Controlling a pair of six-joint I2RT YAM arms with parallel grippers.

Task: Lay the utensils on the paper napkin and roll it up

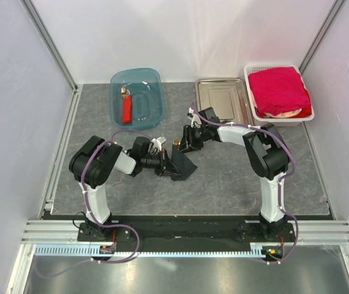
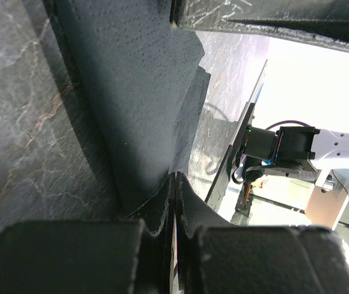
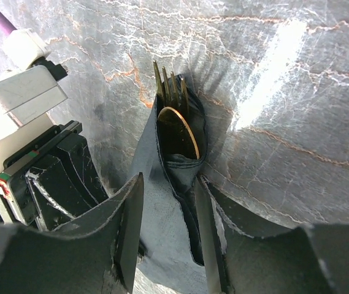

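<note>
The black paper napkin point(image 1: 185, 166) lies partly rolled on the table's middle, one side lifted. In the right wrist view the utensils point(image 3: 175, 116), a gold fork and a gold spoon bowl, poke out of the far end of the napkin point(image 3: 162, 233) roll. My right gripper point(image 3: 168, 190) straddles that roll with its jaws apart; the right finger touches the fold and the left finger stands off it. My left gripper point(image 2: 175, 180) is shut on a raised edge of the napkin point(image 2: 143, 92). From above, the left gripper point(image 1: 165, 163) and right gripper point(image 1: 185, 142) meet at the napkin.
A blue tub point(image 1: 118, 104) at the back holds a red napkin roll with gold utensils. Right of the tub is a steel tray point(image 1: 206, 101), then a white basket point(image 1: 255, 110) with a red cloth point(image 1: 278, 89). Walls enclose the table.
</note>
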